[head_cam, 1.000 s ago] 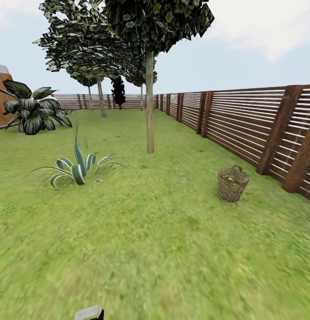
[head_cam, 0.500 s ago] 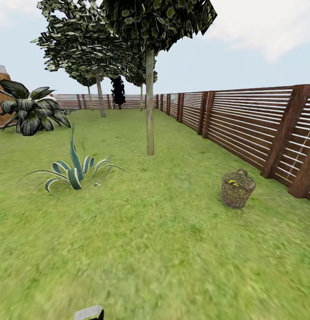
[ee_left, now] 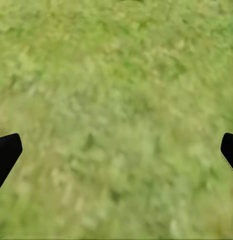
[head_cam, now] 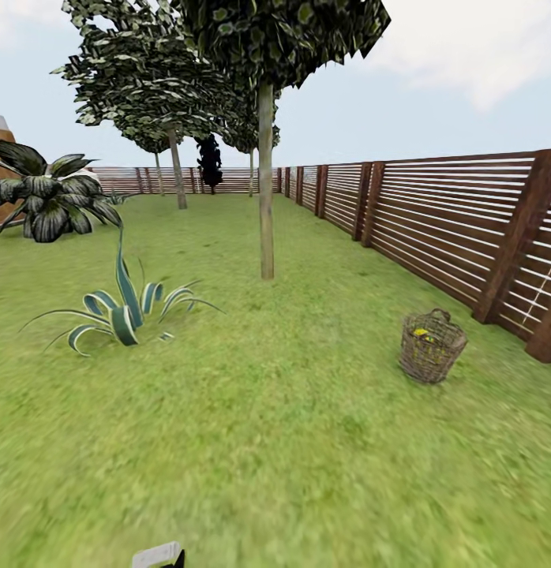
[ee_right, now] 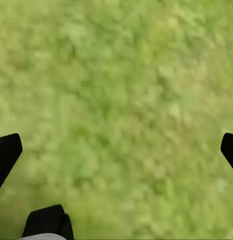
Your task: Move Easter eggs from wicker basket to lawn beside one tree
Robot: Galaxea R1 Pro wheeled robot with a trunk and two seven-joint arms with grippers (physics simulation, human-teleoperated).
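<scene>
- Wicker basket [head_cam: 432, 345] upright on the lawn [head_cam: 268, 442], right of centre in the head view, near the slatted wooden fence [head_cam: 433, 221] but apart from it.
- Small loop handle up at the basket's far rim; open weave showing through the walls.
- Easter eggs [head_cam: 421, 334] inside the basket, seen as a patch of yellow just under the rim; number impossible to tell at this size.
- Tree [head_cam: 265, 181] with a straight pale trunk farther back and left of the basket, well apart from it, dark leafy crown overhead.
- Striped spiky plant [head_cam: 125, 312] on the grass at the left, a broad-leaved dark bush [head_cam: 50, 197] beyond it near the left edge.
- More thin-trunked trees [head_cam: 174, 166] standing farther down the garden by the far fence.
- Left gripper [ee_left: 116, 150] spread wide in the left wrist view, black fingertips [ee_left: 6, 155] at opposite edges, nothing between them, blurred grass beneath.
- Right gripper [ee_right: 116, 150] likewise wide open in the right wrist view, fingertips [ee_right: 6, 152] far apart, holding nothing, grass below.
- Dark rounded robot part [ee_right: 46, 222] at one edge of the right wrist view, over the grass.
- Small pale and black piece of the robot [head_cam: 159, 555] at the bottom edge of the head view.
</scene>
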